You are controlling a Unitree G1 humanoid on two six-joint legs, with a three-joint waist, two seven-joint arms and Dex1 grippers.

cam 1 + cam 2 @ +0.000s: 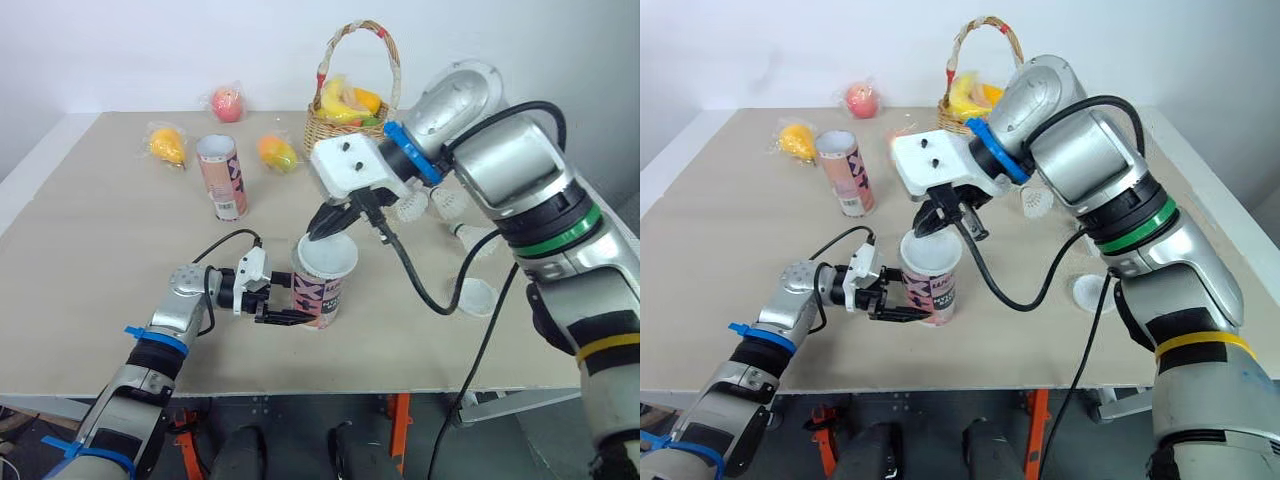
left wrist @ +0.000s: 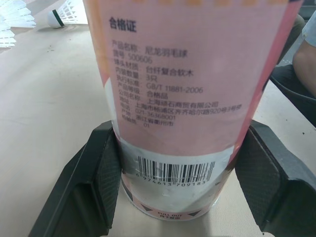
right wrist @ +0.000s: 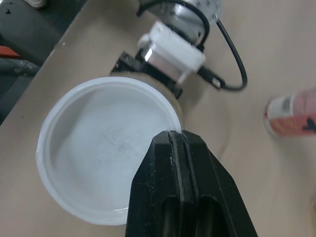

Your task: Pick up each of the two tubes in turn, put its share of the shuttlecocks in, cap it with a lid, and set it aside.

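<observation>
Left claw (image 1: 290,305) clamps sideways, fingers parted; right claw (image 1: 328,230) pinched closed above.

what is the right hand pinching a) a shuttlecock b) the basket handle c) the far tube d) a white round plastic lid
d: the right hand is shut on the rim of the white round plastic lid atop the pink cardboard tube in the left hand

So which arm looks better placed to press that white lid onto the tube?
The right. The right gripper pinches the lid by its rim, right on the tube's top. The left gripper is busy clamping the tube near its base, steadying it.
</observation>
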